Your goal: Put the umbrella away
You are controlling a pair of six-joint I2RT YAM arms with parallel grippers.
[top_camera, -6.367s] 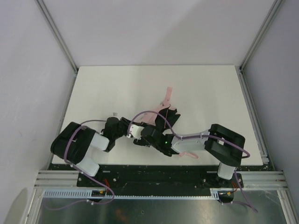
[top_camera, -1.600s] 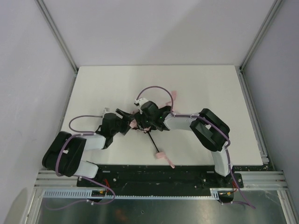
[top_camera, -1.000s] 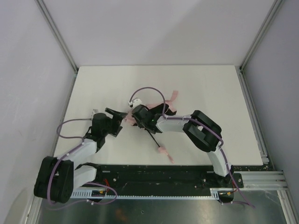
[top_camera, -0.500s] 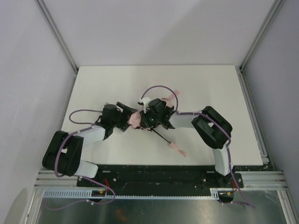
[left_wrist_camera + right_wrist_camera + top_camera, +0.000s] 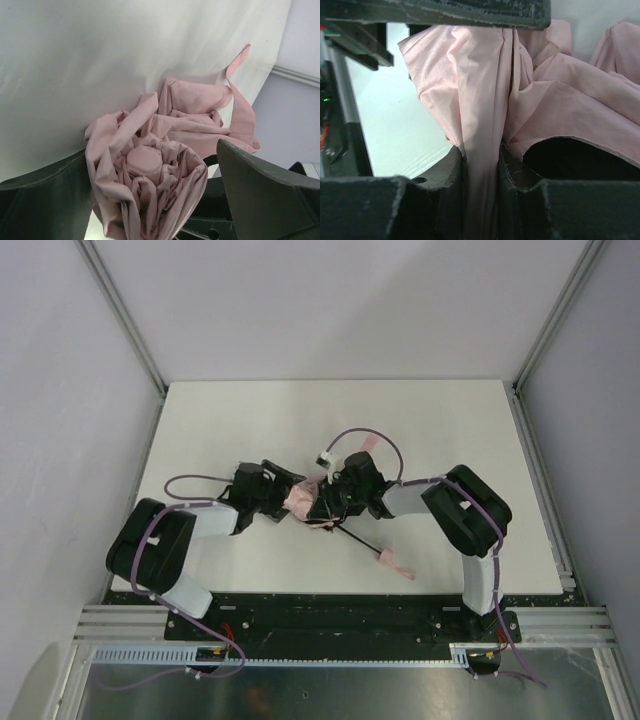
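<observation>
The umbrella (image 5: pixel 303 499) lies mid-tabletop (image 5: pixel 220 430) between the arms. It is probably light, its fabric limp and slippery, so the stiff black shaft (image 5: pixel 356 540) looks the surer hold. The right jaws pinch a fold of fabric; the left jaws stand wide, flanking the bunched canopy. Only the overhead view shows shaft and handle (image 5: pixel 392 563); only the left wrist view shows the cap (image 5: pixel 143 159).

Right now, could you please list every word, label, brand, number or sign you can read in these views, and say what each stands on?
None: no readable text shows in any view.
The umbrella has plain pink fabric, with no print or brand showing.
The small white piece on the purple cable is too small to read, if it carries anything.
The table shows no markings.
</observation>
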